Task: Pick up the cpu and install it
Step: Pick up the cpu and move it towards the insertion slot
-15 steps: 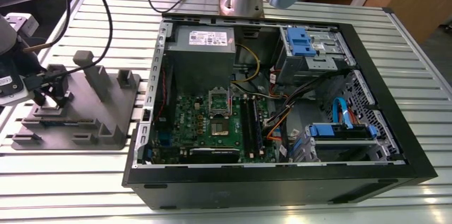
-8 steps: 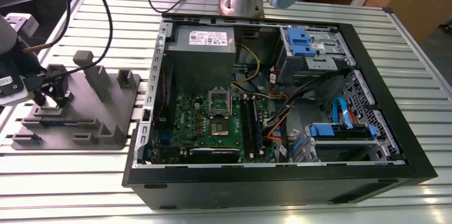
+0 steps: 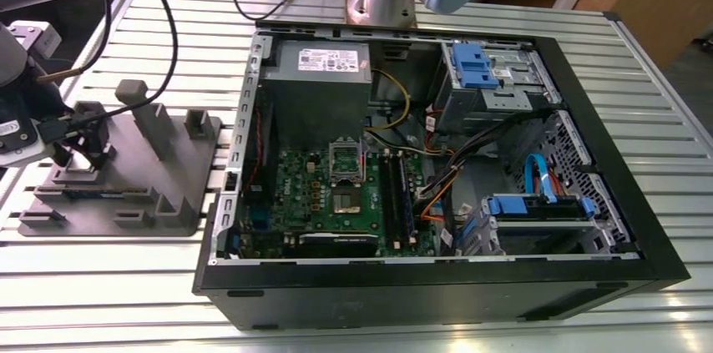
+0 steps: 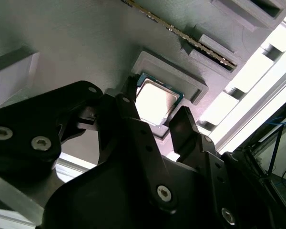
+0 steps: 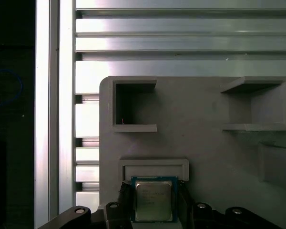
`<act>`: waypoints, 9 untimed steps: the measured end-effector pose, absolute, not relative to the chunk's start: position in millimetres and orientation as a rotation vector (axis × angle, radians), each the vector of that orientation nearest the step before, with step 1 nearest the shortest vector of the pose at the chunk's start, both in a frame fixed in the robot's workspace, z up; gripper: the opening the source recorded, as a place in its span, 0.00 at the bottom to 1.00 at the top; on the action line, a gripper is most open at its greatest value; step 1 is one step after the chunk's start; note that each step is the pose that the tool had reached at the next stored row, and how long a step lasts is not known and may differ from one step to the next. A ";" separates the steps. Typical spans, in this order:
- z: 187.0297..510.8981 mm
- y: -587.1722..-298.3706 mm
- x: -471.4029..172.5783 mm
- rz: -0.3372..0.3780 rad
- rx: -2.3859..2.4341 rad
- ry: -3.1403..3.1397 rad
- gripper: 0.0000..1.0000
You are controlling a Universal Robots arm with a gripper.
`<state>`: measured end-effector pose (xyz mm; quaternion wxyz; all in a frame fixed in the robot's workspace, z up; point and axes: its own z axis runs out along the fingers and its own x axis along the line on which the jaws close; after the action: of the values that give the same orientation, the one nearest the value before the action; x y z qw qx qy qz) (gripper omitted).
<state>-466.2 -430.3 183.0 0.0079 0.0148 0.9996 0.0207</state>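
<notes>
Table (image 3: 112, 286): ribbed aluminium slats, silver and glossy, on which everything is set.
Computer case (image 3: 446, 286): a black metal box laid open on its side, taking up the exterior view's right; blue drive brackets and looped cables are seen inside.
Fixture plate (image 3: 179, 186): matte grey plastic, flat, studded with upright blocks and square pockets, placed just beside the case on the exterior view's left.
Motherboard (image 3: 300, 178): a green board, densely populated, fixed inside the case, with a dark square socket (image 3: 347, 200) at its middle.
Gripper (image 3: 69, 153): black, angular, bolted links, lowered onto the fixture plate well apart from the case; its fingers (image 5: 127, 202) are closed against two opposite edges of the cpu.
Cpu (image 5: 153, 199): a small flat square with a silver-grey metal lid and a thin green rim, lying in a shallow raised-walled recess of the fixture plate, partly covered by the black links in the second wrist view.
</notes>
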 end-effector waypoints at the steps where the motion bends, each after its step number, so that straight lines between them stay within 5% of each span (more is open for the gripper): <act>1: 183.0 -430.3 -466.2 0.065 0.046 3.125 0.55; 9: 182.8 -430.3 -466.2 0.065 0.046 3.125 0.55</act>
<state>-466.2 -430.3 182.8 0.0079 0.0148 0.9996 0.0207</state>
